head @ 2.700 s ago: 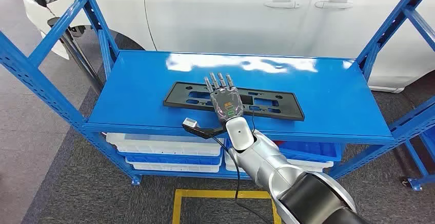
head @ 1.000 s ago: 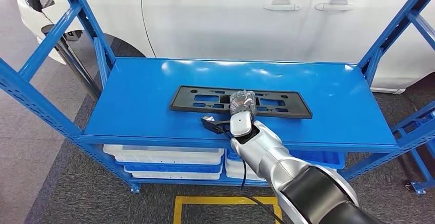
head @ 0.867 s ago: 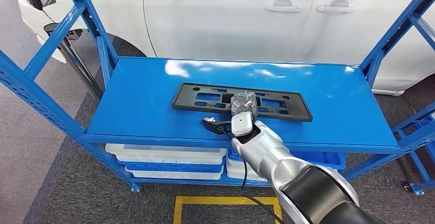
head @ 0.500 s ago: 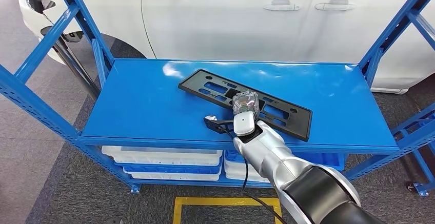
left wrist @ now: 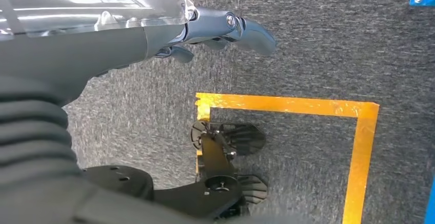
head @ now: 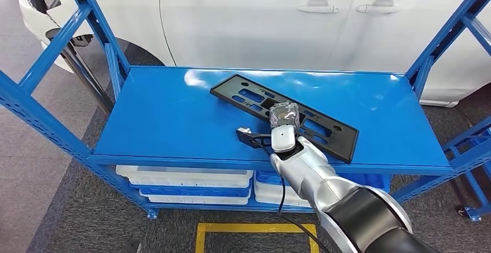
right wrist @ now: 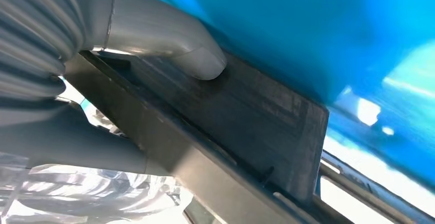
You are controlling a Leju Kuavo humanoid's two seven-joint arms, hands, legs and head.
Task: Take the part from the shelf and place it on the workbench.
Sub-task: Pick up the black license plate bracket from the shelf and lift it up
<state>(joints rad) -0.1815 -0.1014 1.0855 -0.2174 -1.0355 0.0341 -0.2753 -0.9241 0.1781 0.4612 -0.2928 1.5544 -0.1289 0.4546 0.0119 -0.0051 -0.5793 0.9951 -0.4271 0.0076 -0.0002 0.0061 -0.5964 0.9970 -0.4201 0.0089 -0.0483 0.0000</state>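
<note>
change: the part (head: 285,116) was lying straight across the shelf (head: 168,120) a second ago, now it's swung round diagonal, near end out past the front edge

right hand (head: 283,116): fingers closed on the part's middle, thumb pressed on its face

left hand (left wrist: 154,34): hanging over the floor, fingers loosely apart, holding nothing

room: white car (head: 260,15) behind the shelf, yellow tape (head: 255,228) on grey carpet, white bins (head: 185,180) underneath

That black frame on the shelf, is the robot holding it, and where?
Yes. The right hand grips the black frame on its near long edge, about midway along, thumb pressed on its face. The left hand holds nothing.
</note>
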